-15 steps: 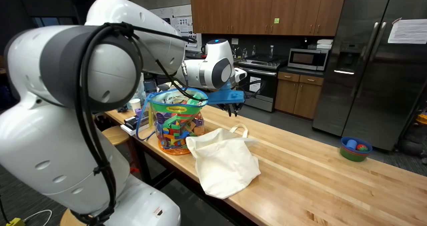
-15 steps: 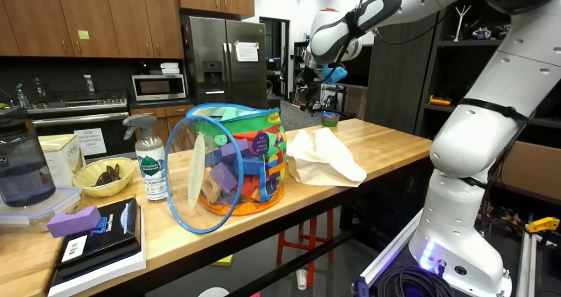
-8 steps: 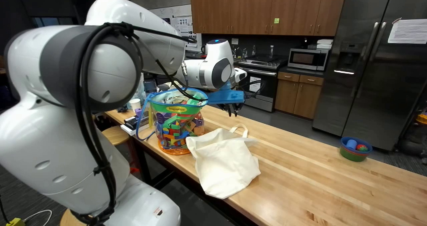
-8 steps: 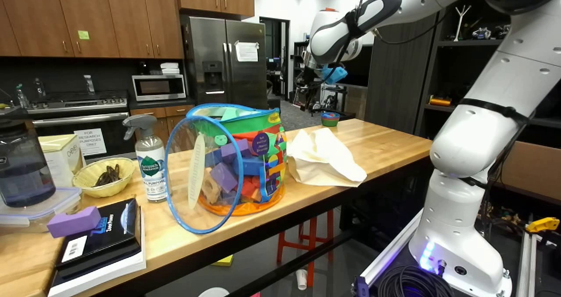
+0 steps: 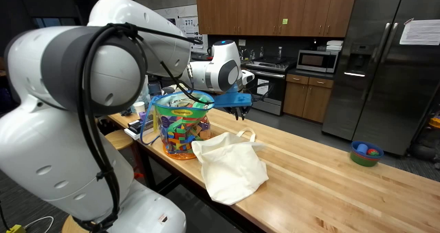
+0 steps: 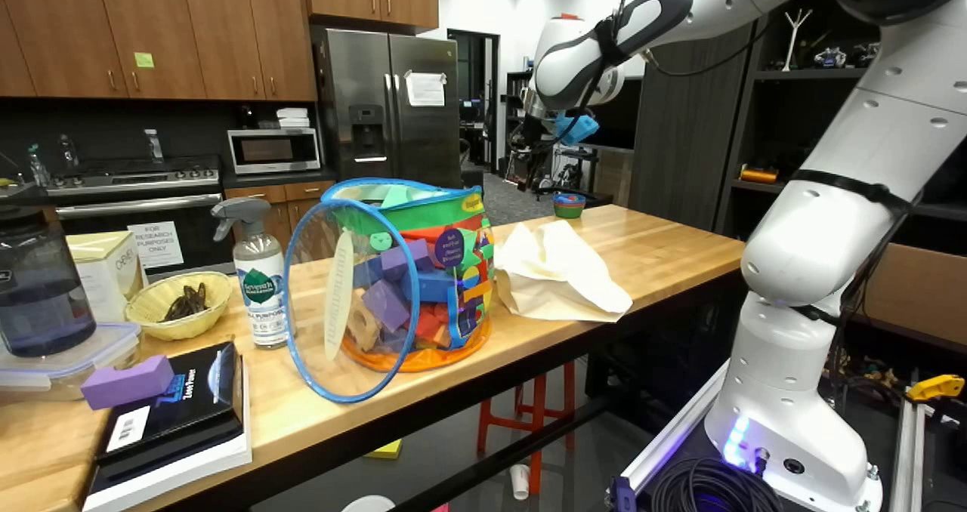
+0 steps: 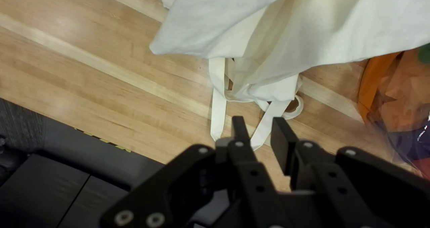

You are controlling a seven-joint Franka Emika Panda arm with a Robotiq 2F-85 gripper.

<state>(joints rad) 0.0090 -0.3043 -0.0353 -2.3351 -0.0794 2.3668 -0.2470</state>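
Progress: nothing gripped that we can see. The cream tote bag (image 5: 233, 167) lies slumped on the desk (image 5: 309, 167), just beside the clear bucket (image 6: 446, 211) of foam blocks. We judge this an approach at most: no contact made, any handling of the bag left undone.

Jaws: parted by a narrow gap, nothing between them. In the wrist view they cover part of a loose strap (image 7: 218, 117); we cannot read the height between.

Pose: the arm (image 6: 891, 142) stretches out over the desk, wrist bent, jaws aimed down and clear above the bag in both exterior views.
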